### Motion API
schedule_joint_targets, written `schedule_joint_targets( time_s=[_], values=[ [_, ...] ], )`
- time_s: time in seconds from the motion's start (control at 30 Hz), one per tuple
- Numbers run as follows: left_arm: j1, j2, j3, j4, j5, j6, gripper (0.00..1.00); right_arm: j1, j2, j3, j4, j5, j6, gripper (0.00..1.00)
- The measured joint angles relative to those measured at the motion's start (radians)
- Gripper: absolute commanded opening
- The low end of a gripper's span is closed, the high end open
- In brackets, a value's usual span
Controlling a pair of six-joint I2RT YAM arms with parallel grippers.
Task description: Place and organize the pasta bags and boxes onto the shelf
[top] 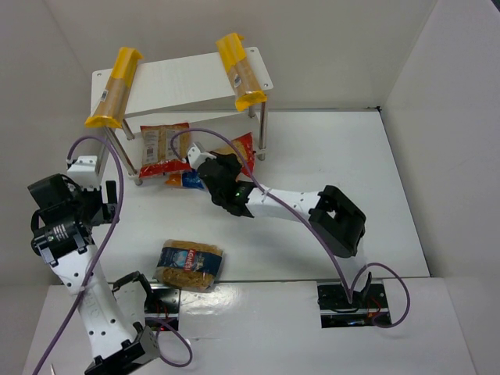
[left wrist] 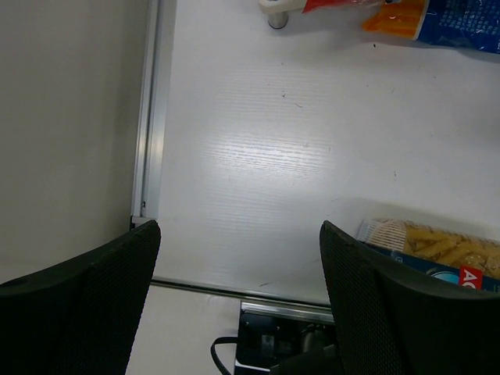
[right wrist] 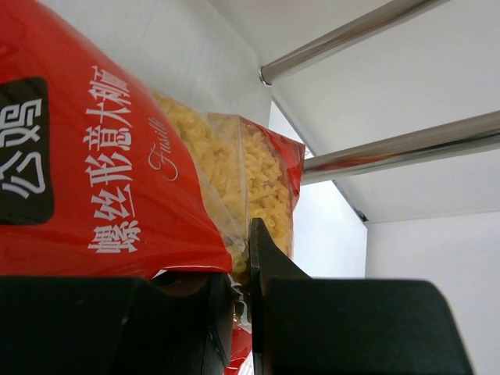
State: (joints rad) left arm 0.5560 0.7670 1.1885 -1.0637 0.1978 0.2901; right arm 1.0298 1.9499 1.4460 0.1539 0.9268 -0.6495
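Observation:
Two pasta boxes [top: 115, 87] [top: 241, 70] lie across the ends of the white shelf's [top: 183, 82] top board. A red-trimmed bag [top: 162, 148] lies under the shelf at the left. My right gripper [top: 221, 176] [right wrist: 246, 258] is shut on the edge of a second red-trimmed bag [top: 244, 147] [right wrist: 101, 156] at the shelf's right legs. A blue-trimmed bag [top: 186, 180] lies partly under it. Another blue-trimmed bag [top: 190, 264] [left wrist: 437, 250] lies flat near the front. My left gripper [top: 105, 201] [left wrist: 238, 234] is open and empty, up over the table's left side.
Metal shelf legs [right wrist: 406, 144] run close beside the held bag. White walls enclose the table on the left, back and right. The arm base mounts [top: 160, 301] [top: 351, 301] sit at the near edge. Purple cables loop off both arms.

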Motion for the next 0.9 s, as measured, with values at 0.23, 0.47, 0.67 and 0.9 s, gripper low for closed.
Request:
schedule_joint_targets(
  time_s=[0.23, 0.47, 0.67, 0.9],
  values=[
    [0.009, -0.026, 0.0, -0.004, -0.021, 0.0, 0.88, 0.0, 0.05, -0.026, 0.144, 0.02, -0.076, 0.0],
    [0.01, -0.032, 0.0, -0.016, -0.034, 0.0, 0.88, -0.014, 0.077, -0.026, 0.252, 0.031, -0.129, 0.0],
    [0.01, -0.035, 0.0, -0.022, -0.044, 0.0, 0.88, -0.052, 0.117, -0.026, 0.359, 0.027, -0.18, 0.0],
    [0.011, -0.053, 0.0, -0.024, -0.052, 0.004, 0.88, -0.109, 0.155, -0.035, 0.422, -0.057, -0.24, 0.0]
  ],
)
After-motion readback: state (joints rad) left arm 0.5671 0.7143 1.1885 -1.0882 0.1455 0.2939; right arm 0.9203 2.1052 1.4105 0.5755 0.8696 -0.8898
